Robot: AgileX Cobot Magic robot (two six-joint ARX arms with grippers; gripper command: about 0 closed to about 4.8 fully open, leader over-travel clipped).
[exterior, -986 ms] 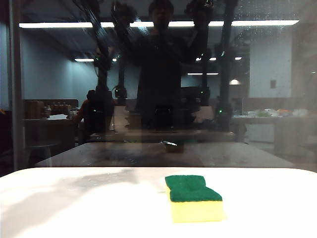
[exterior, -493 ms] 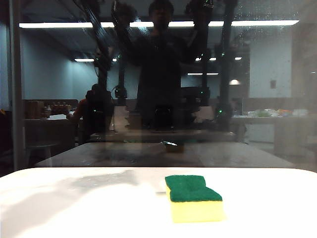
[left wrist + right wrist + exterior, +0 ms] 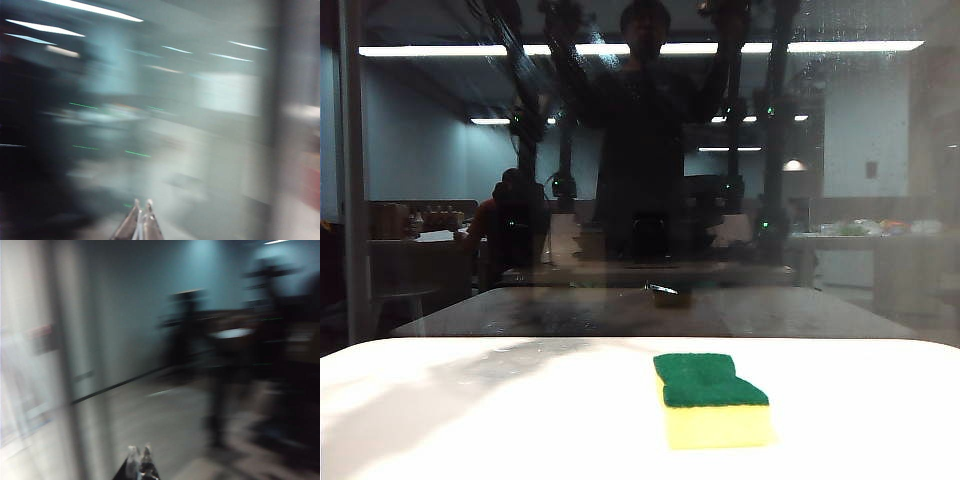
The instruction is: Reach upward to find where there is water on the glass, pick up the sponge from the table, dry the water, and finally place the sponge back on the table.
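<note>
The sponge (image 3: pixel 711 398), yellow foam with a dark green top, lies alone on the white table (image 3: pixel 470 420), right of centre. Behind the table rises the glass (image 3: pixel 880 200), dark and reflective. Faint diagonal streaks of water (image 3: pixel 525 70) show at its upper left, with fine speckles toward the upper right. Neither arm shows directly in the exterior view. In the blurred left wrist view, my left gripper (image 3: pixel 142 204) is shut on nothing and faces the pane. My right gripper (image 3: pixel 139 449) is also shut and empty in the blurred right wrist view. Both grippers are away from the sponge.
A dark vertical frame bar (image 3: pixel 350 170) runs down the pane's left side. Through and in the glass I see a dark brown table (image 3: pixel 650 312), a standing person's dim reflection (image 3: pixel 642 150) and long ceiling light strips (image 3: pixel 850 46).
The shadow on the table's left side has shifted and thinned. The arms' dark reflections at the top of the glass have moved. The sponge has not moved.
</note>
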